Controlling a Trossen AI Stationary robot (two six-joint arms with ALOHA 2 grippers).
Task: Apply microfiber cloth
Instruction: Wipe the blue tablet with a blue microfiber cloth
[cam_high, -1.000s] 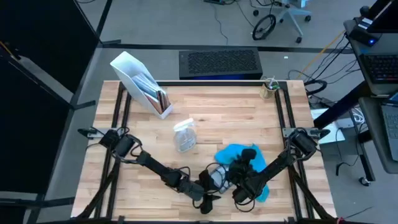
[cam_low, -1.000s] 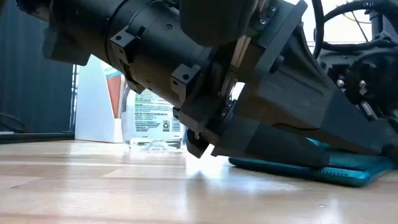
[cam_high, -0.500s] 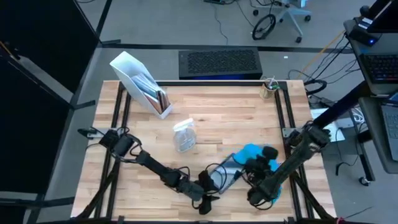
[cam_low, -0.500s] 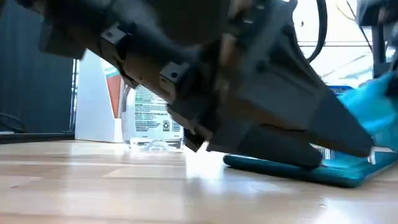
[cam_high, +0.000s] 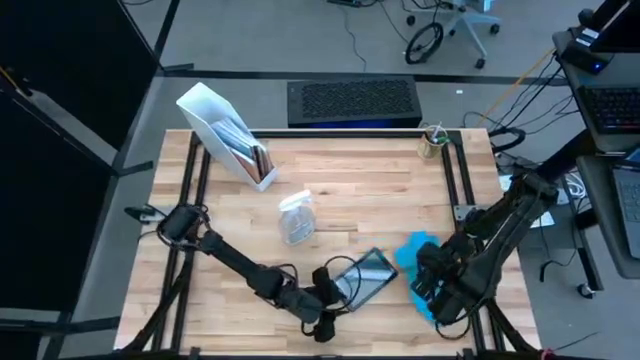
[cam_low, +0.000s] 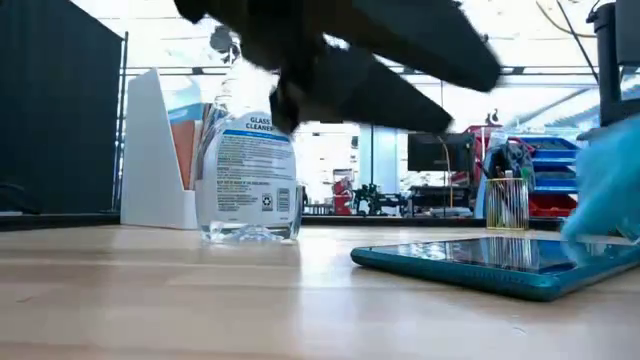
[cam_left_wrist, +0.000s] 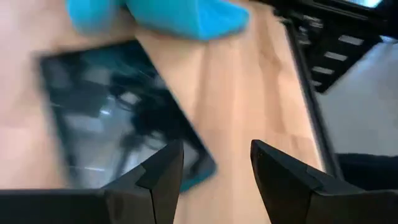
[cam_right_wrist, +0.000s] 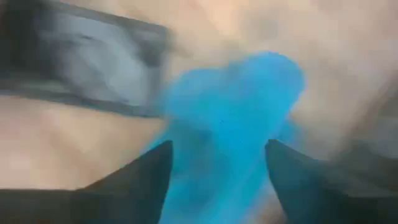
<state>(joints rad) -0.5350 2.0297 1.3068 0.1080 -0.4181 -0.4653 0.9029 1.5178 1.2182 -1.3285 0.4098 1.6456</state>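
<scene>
We see the left gripper (cam_left_wrist: 214, 180) raised well above the table near its near edge, its 2 fingers spread with nothing between them; the tablet (cam_high: 366, 274) lies just ahead of it. Right of the tablet, the right gripper (cam_right_wrist: 214, 180) pinches the microfiber cloth (cam_high: 416, 252), which bunches between its fingers, beside the tablet's right edge. The spray bottle (cam_high: 296, 217) stands well behind both.

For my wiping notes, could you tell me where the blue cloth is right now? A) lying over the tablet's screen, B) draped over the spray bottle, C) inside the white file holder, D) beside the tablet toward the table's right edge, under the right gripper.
D: the high view shows the blue cloth right of the bare tablet, under the right gripper; the screen is uncovered.
</scene>
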